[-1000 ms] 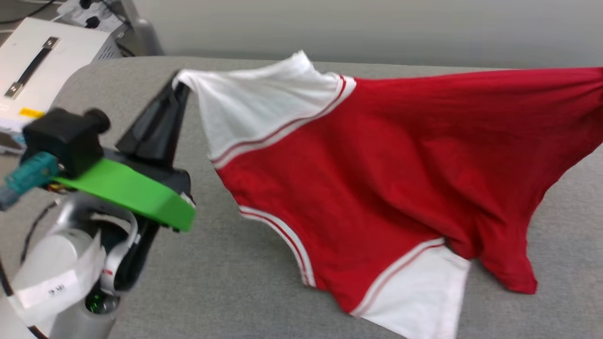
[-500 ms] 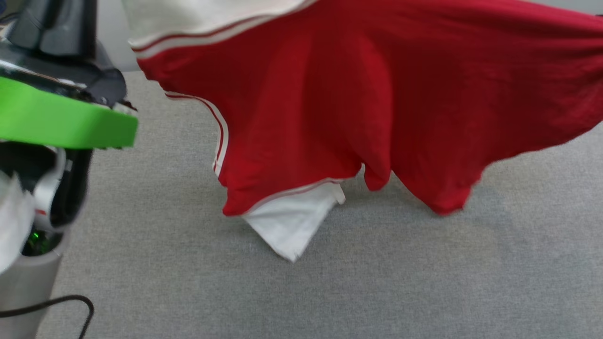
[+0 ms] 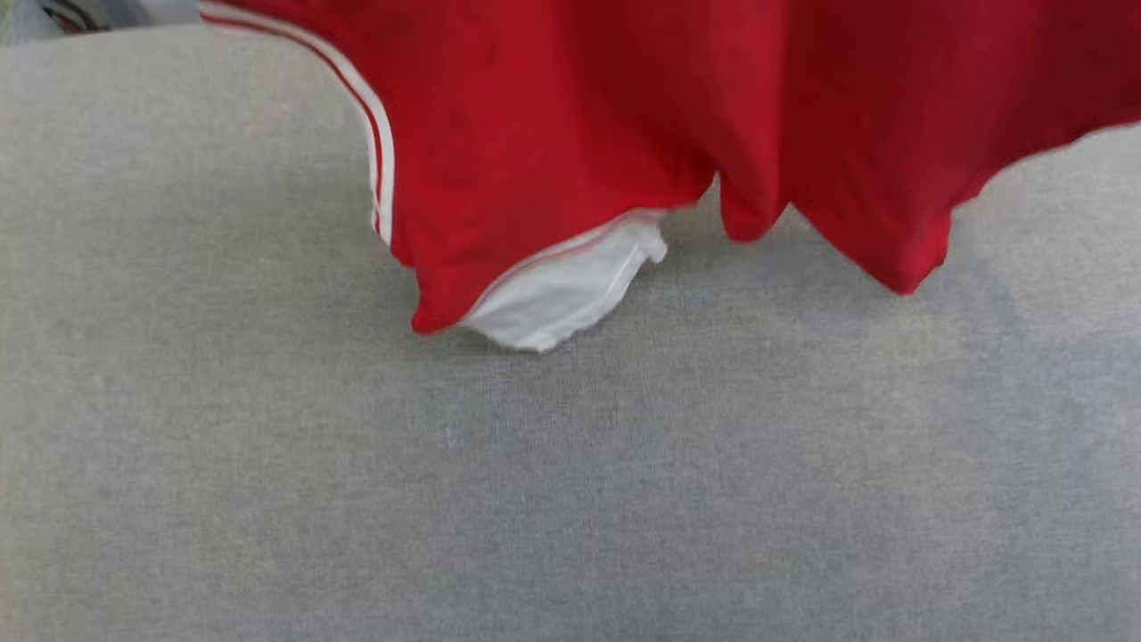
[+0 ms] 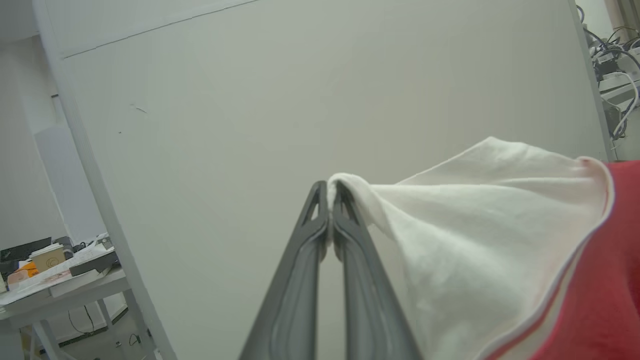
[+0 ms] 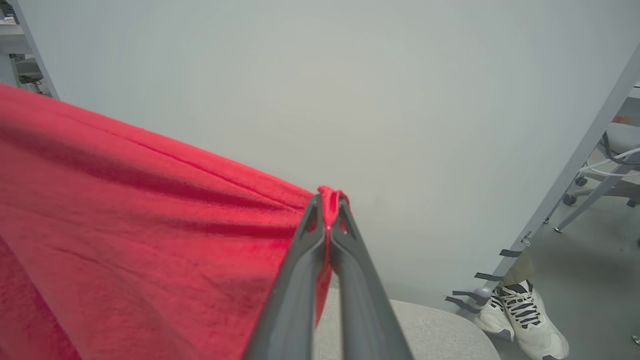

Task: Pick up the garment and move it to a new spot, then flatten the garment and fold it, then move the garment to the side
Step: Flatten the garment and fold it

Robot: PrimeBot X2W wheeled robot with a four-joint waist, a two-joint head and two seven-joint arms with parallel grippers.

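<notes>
- The left fingers (image 4: 310, 250) are clenched on the tip of the garment's (image 3: 579, 116) white sleeve.
- The right fingers (image 5: 305, 250) pinch a red edge.
- The garment hangs stretched between them over the grey bench (image 3: 535, 499), with its lowest folds near the surface.

Soft, even light throughout; the head view is slightly motion-blurred, while both wrist views bend at the edges.
</notes>
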